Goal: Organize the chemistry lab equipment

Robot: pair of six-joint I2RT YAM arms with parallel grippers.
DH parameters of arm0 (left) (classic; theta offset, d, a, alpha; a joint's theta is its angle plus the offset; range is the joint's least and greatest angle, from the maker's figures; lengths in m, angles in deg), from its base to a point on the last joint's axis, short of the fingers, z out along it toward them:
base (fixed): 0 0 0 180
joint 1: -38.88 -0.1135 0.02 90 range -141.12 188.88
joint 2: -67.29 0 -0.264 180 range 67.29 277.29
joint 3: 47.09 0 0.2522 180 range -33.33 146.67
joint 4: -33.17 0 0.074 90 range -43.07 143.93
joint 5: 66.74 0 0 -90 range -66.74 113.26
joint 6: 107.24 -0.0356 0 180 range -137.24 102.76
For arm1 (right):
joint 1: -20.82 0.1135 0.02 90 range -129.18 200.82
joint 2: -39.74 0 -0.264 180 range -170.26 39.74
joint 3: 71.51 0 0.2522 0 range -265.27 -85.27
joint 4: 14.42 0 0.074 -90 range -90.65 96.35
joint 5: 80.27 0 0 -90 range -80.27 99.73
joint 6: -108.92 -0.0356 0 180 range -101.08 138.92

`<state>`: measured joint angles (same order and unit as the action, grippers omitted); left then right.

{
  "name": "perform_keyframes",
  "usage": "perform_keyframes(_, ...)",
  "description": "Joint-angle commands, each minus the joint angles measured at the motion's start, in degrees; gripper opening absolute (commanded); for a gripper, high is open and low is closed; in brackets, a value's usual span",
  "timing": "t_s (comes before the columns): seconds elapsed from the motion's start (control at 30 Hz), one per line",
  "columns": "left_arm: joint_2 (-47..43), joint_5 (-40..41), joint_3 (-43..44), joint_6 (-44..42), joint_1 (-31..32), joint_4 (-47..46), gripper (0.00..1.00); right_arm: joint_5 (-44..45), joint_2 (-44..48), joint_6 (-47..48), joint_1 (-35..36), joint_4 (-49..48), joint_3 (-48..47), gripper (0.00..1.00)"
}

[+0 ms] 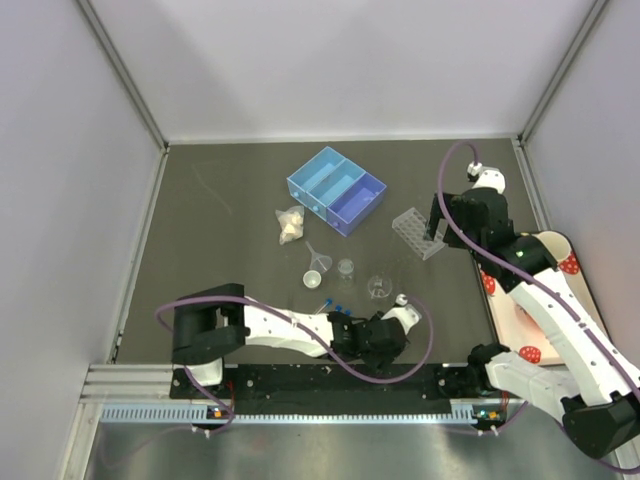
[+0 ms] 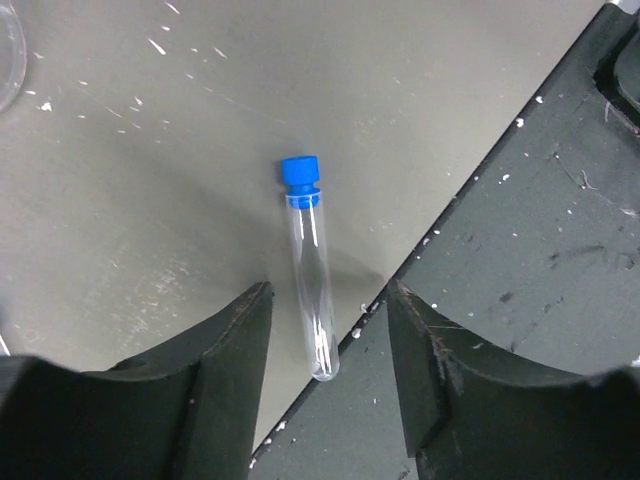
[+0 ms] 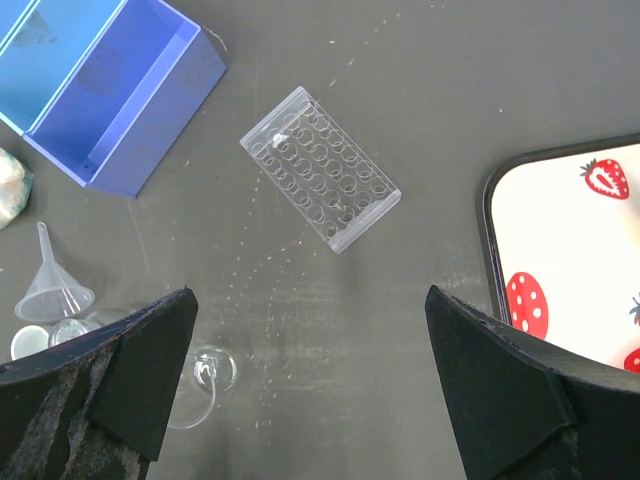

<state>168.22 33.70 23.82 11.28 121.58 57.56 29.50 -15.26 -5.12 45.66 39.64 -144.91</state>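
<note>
A blue-capped test tube (image 2: 310, 270) lies flat on the dark table at its near edge. My left gripper (image 2: 328, 335) is open, and the tube's round end sits between the fingertips (image 2: 240, 340) untouched. In the top view the left gripper (image 1: 350, 328) is low by the blue caps (image 1: 337, 304). The clear holed rack (image 3: 320, 167) lies flat ahead of my right gripper (image 3: 310, 360), which is wide open, empty and held above the table. In the top view the rack (image 1: 418, 232) is beside the right gripper (image 1: 436, 228). A funnel (image 1: 318, 258), a tiny beaker (image 1: 345, 267) and a small flask (image 1: 378, 287) stand mid-table.
A blue divided box (image 1: 335, 190) stands at the back centre, with a crumpled pale item (image 1: 290, 225) to its left. The strawberry-patterned tray (image 1: 525, 315) lies at the right edge under the right arm. A black strip (image 2: 520, 250) borders the table's near edge.
</note>
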Motion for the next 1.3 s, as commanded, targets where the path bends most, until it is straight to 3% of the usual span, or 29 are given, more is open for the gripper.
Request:
perform_keyframes(0.0, 2.9, 2.9, 0.7, 0.1, 0.5, 2.5, 0.52, -0.3, 0.6, 0.3, -0.1, -1.6, 0.2, 0.99)
perform_keyframes(0.07, 3.0, 3.6, 0.8, 0.3, 0.6, 3.0, 0.43, -0.2, 0.7, 0.3, -0.1, -1.6, 0.5, 0.99)
perform_keyframes(0.27, 2.5, 6.3, 0.2, 1.0, 0.8, 5.4, 0.28, -0.3, 1.3, 0.3, -0.1, -1.5, 0.5, 0.99)
perform_keyframes(0.5, 2.2, 9.2, -0.1, 2.0, 1.7, 8.1, 0.00, -1.2, 2.2, -0.2, -0.1, -1.6, 1.4, 0.99)
perform_keyframes(0.7, -0.2, 9.8, 2.4, 1.0, 2.4, 11.7, 0.00, -1.9, 2.8, 0.2, -0.2, -1.4, 0.8, 0.99)
perform_keyframes(0.83, -7.3, 8.4, 5.7, -2.0, 2.4, 14.2, 0.00, -3.1, 3.5, 0.8, -0.1, -0.7, -0.3, 0.99)
perform_keyframes(1.1, -22.1, -5.8, 6.4, -7.5, 0.1, 12.8, 0.00, -11.8, 7.6, 0.7, -0.1, 1.5, -0.9, 0.98)
perform_keyframes(1.27, -32.1, -15.3, 2.9, -10.1, -4.7, 6.9, 0.00, -23.8, 11.9, 0.8, -0.2, 1.9, -1.6, 0.97)
